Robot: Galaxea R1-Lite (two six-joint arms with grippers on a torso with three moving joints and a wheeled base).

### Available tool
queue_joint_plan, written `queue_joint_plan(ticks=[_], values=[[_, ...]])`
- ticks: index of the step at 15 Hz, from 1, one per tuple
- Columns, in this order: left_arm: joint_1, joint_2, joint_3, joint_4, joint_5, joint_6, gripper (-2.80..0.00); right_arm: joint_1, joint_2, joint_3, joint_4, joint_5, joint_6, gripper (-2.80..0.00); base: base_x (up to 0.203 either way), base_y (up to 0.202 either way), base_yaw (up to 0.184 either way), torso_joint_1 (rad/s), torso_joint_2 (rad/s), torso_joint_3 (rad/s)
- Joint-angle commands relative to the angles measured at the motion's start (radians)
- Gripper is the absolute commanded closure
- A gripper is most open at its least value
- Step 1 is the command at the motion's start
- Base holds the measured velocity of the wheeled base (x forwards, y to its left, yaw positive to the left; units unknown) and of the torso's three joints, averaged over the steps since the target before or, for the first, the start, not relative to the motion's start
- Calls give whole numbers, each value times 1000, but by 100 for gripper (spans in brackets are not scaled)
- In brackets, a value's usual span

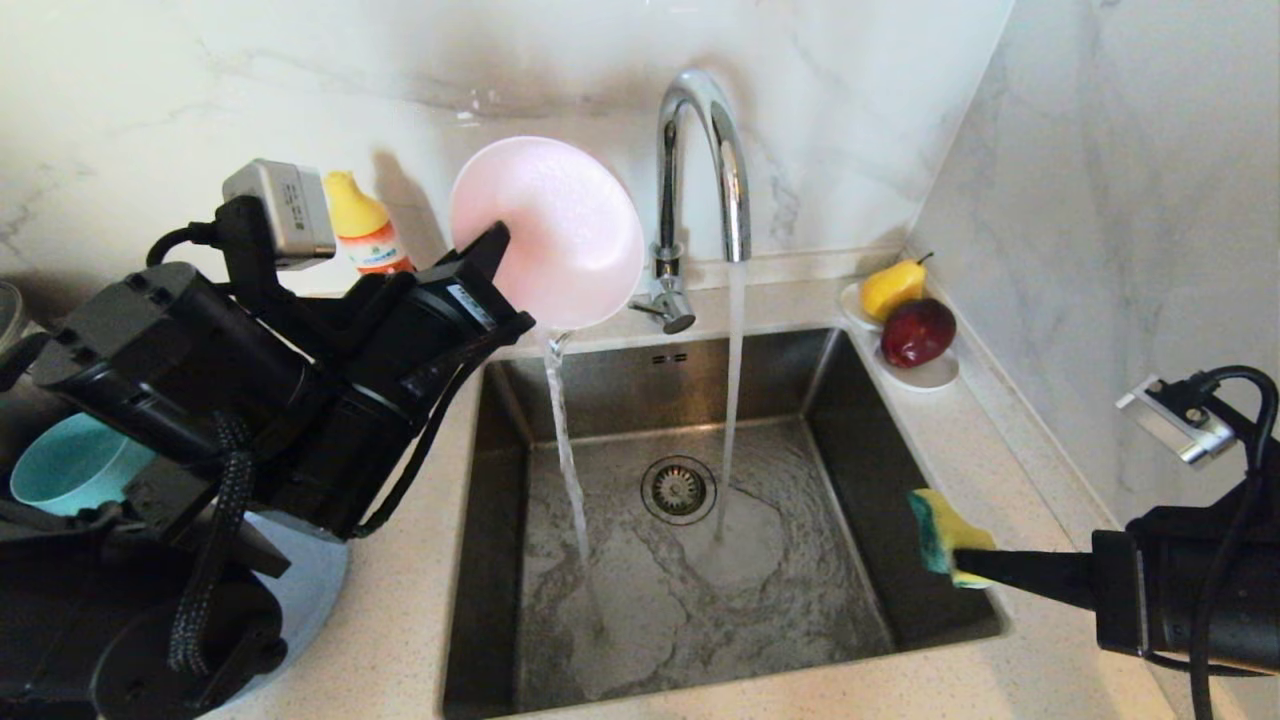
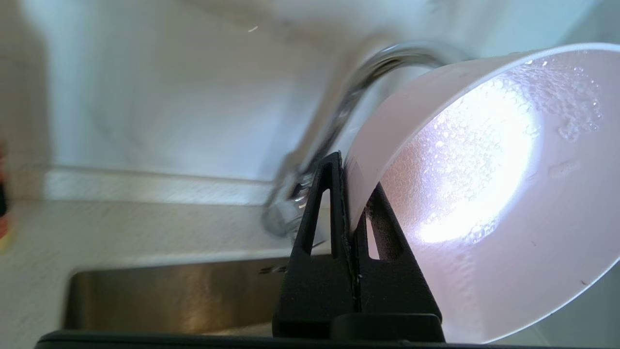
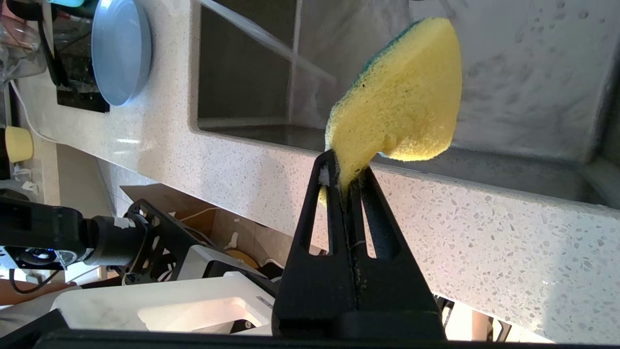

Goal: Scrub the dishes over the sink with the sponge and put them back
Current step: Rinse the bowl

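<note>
My left gripper (image 1: 497, 262) is shut on the rim of the pale pink bowl (image 1: 548, 232), one finger inside and one outside. The bowl is tipped on edge above the sink's back left corner, and water pours from it into the sink (image 1: 690, 560). Soap bubbles cling to the inside of the pink bowl (image 2: 489, 194) beside my left gripper (image 2: 349, 194). My right gripper (image 1: 968, 567) is shut on the yellow sponge (image 1: 940, 535) over the sink's right rim. In the right wrist view the sponge (image 3: 402, 102) bulges above my right gripper (image 3: 346, 177). The teal bowl (image 1: 70, 475) and grey-blue plate (image 1: 310, 575) lie on the left counter.
The tap (image 1: 700, 190) runs a stream into the sink near the drain strainer (image 1: 678, 489). A small white dish (image 1: 930, 372) holding a pear and an apple sits at the back right corner. A soap bottle (image 1: 365, 235) stands against the back wall.
</note>
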Motion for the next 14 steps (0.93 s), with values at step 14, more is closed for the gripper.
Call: queue_joint_plan(ticks=[14], values=[[150, -115, -47, 721, -36, -96, 0, -7, -27, -5, -1, -6, 4, 0, 0, 0, 0, 0, 0, 0]])
